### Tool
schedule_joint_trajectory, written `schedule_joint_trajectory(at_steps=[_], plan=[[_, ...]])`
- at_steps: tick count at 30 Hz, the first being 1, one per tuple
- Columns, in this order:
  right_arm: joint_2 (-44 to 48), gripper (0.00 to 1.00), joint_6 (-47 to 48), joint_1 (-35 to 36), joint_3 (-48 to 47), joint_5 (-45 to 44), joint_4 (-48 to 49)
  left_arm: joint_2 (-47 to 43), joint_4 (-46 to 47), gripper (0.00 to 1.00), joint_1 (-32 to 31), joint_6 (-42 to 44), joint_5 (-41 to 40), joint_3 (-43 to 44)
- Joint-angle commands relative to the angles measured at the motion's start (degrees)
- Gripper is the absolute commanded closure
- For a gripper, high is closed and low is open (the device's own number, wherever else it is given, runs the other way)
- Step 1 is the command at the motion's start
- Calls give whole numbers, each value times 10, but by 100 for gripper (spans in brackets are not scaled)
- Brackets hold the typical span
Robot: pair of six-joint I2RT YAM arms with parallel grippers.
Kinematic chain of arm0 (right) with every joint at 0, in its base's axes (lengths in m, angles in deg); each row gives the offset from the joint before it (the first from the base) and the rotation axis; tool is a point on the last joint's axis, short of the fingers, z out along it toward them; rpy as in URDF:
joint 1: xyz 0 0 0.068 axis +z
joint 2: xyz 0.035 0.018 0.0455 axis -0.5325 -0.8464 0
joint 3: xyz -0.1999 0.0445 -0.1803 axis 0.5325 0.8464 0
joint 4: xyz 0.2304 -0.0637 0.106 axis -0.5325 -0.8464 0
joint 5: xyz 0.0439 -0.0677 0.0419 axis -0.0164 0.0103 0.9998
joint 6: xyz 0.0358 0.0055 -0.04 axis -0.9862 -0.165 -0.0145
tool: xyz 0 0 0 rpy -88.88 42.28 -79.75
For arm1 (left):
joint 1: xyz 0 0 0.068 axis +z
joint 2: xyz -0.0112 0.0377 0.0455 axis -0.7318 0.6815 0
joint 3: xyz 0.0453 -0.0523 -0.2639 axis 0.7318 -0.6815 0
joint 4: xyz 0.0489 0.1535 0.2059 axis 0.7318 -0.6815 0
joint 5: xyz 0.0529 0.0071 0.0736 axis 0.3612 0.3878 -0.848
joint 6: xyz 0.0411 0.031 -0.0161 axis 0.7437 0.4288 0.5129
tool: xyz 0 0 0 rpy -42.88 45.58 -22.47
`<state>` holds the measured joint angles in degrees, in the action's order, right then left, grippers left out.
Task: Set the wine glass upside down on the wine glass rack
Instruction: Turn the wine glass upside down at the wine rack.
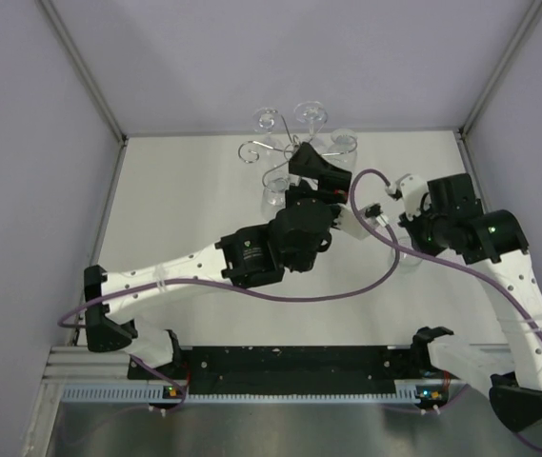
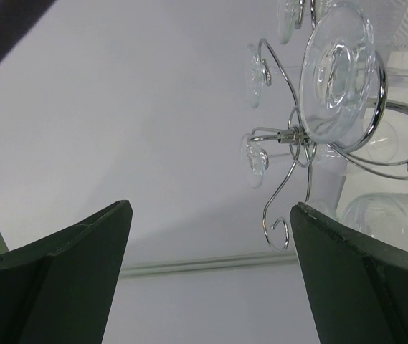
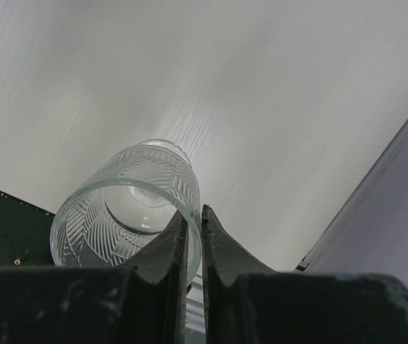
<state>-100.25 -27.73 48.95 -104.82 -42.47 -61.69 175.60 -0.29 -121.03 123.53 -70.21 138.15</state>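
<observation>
1. Left gripper (image 2: 211, 208): the jaws are spread wide with nothing between them. In the top view it stands just short of the rack (image 2: 293, 135), on its near-right side.
2. Wine glass (image 2: 336, 72): it sits in a scroll arm of the rack with the foot uppermost and the bowl hanging below. I judge it seated and the placing done.
3. Key relation: in the left wrist view the glass lies ahead of the gripper, above and right of the gap. Its foot disc faces the lens and the stem runs away from it. I judge the long axis upright. The left arm is the nearer arm by far.
4. Right gripper (image 3: 193, 213): it is closed on the wall of a patterned tumbler (image 3: 128, 215), well apart to the right of the rack.
5. Room: the table (image 1: 185, 190) behind the left gripper is open toward the arm bases. Ahead, the space is tight. 3 other feet (image 2: 255, 68), the scroll tips and a ribbed glass (image 2: 386, 215) just beside the right finger crowd the space. I would withdraw straight back, with no sideways sweep.
</observation>
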Motion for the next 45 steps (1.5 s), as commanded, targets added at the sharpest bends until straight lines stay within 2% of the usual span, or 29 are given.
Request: schedule_joint_trajectory(at_steps=[1, 5, 12, 16, 20, 27, 36, 41, 45], plan=[[5, 100, -4, 7, -60, -18, 23, -42, -107, 2, -4, -101, 37, 49], [-2, 100, -7, 6, -102, -10, 22, -60, -217, 2, -4, -186, 93, 94], [-33, 100, -13, 6, -207, 30, 23, -82, -266, 2, 15, -229, 135, 94], [-50, 100, -18, 7, -271, 53, 33, -79, -319, 3, 54, -306, 198, 158], [-64, 100, -26, 7, -323, 82, 60, -79, -342, 3, 122, -391, 285, 222], [-89, 100, -36, 7, -399, 120, 103, -100, -320, 2, 212, -537, 405, 269], [-108, 100, -76, 8, -461, 190, 165, -98, -275, 3, 293, -746, 588, 279], [-124, 100, -97, 8, -497, 218, 181, -70, -249, 3, 326, -853, 702, 292], [-126, 100, -109, 12, -506, 234, 198, -47, -234, 5, 331, -897, 758, 295]])
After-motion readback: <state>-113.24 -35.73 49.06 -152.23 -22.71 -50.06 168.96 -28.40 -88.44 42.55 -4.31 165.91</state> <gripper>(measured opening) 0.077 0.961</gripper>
